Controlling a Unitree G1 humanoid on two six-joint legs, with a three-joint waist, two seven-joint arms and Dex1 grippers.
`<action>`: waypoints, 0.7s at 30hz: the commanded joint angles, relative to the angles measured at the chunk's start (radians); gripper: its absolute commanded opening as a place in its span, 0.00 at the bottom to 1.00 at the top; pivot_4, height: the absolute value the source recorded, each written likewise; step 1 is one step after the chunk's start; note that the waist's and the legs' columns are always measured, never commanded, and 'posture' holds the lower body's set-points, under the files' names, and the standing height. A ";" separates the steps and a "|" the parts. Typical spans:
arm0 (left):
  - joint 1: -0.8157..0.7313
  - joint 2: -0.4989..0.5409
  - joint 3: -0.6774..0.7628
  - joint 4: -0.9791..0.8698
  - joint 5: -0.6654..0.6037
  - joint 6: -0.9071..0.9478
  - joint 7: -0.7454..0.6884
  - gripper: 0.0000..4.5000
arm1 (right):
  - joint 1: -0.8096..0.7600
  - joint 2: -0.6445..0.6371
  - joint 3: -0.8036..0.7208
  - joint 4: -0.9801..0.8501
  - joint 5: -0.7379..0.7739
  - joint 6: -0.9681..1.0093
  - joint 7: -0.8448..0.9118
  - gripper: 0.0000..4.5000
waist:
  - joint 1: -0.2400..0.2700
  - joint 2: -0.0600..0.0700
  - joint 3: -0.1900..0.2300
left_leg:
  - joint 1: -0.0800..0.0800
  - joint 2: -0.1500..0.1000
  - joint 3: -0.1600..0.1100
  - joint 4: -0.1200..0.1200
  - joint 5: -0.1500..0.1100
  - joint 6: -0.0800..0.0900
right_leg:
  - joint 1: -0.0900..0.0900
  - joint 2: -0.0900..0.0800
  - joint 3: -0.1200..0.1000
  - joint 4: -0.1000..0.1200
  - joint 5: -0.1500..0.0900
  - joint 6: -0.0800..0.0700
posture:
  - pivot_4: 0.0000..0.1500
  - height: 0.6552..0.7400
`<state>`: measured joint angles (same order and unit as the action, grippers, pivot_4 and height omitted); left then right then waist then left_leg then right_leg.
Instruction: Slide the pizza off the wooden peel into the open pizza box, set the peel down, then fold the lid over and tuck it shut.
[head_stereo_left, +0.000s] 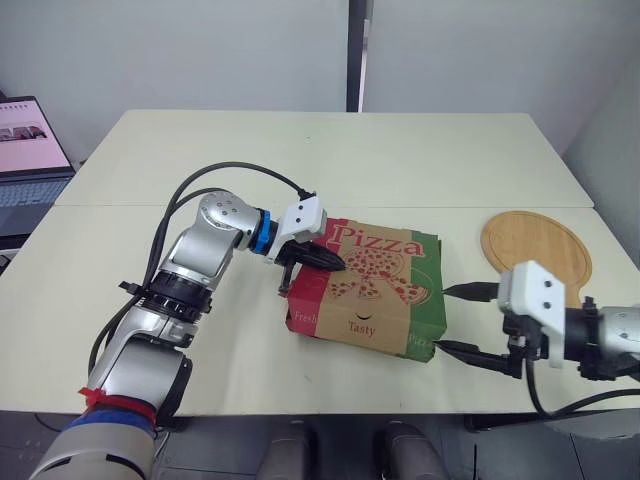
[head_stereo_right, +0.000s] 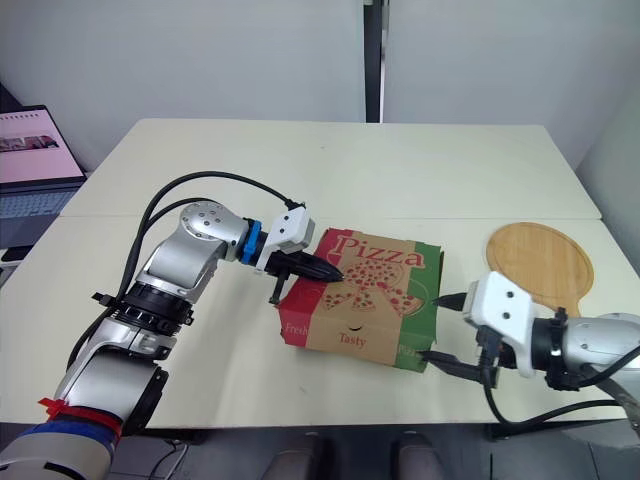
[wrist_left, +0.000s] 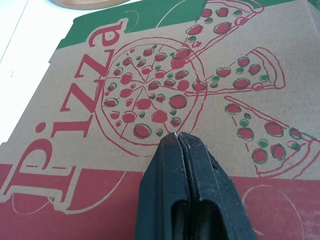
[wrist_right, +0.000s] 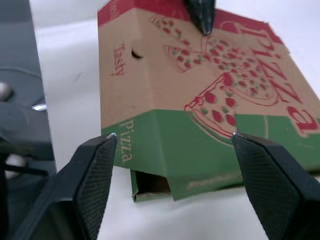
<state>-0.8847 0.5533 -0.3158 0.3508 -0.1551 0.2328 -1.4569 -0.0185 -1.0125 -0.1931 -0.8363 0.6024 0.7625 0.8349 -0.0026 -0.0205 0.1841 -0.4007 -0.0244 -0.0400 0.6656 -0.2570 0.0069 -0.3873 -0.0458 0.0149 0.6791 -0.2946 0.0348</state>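
Observation:
The pizza box (head_stereo_left: 370, 290) sits near the table's front edge with its printed lid folded down. My left gripper (head_stereo_left: 338, 264) is shut, its tips pressing on the lid's left part; the left wrist view shows its closed fingers (wrist_left: 182, 165) against the printed pizza. My right gripper (head_stereo_left: 458, 320) is open, pointing at the box's right side, one finger by the lid's edge and one by the bottom corner. In the right wrist view the box's green side flap (wrist_right: 200, 145) sits slightly ajar between the fingers. The round wooden peel (head_stereo_left: 537, 247) lies flat, bare, to the right.
A laptop (head_stereo_left: 30, 160) stands off the table's left edge. The table (head_stereo_left: 330, 150) stretches wide behind the box. The peel lies just behind my right arm.

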 joint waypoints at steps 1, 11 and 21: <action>-0.020 -0.004 0.016 -0.009 -0.006 -0.007 -0.008 0.00 | -0.036 -0.002 0.084 0.010 -0.110 -0.075 -0.036 0.84 | 0.000 0.000 0.000 | 0.000 0.000 0.000 0.000 0.000 0.000 | 0.000 0.000 0.000 0.000 0.000 0.000 | 1.00 1.00; -0.017 -0.001 0.017 -0.040 -0.023 -0.006 -0.040 0.00 | -0.098 0.062 0.175 0.066 -0.239 -0.174 -0.072 0.84 | 0.000 0.000 0.000 | 0.000 0.000 0.000 0.000 0.000 0.000 | 0.000 0.000 0.000 0.000 0.000 0.000 | 1.00 1.00; 0.022 0.003 -0.027 -0.170 -0.012 -0.017 -0.098 0.00 | -0.076 0.108 0.243 0.075 -0.317 -0.193 -0.090 0.84 | -0.001 0.000 0.000 | 0.000 0.000 0.000 0.000 0.000 0.000 | 0.000 0.000 0.000 0.000 0.000 0.000 | 1.00 1.00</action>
<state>-0.8652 0.5516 -0.3369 0.2258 -0.1580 0.2155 -1.5437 -0.0933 -0.9095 0.0471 -0.7594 0.3101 0.5809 0.7639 -0.0040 -0.0205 0.1841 -0.4004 -0.0243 -0.0402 0.6656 -0.2569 0.0068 -0.3874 -0.0457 0.0152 0.6795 -0.2946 0.0348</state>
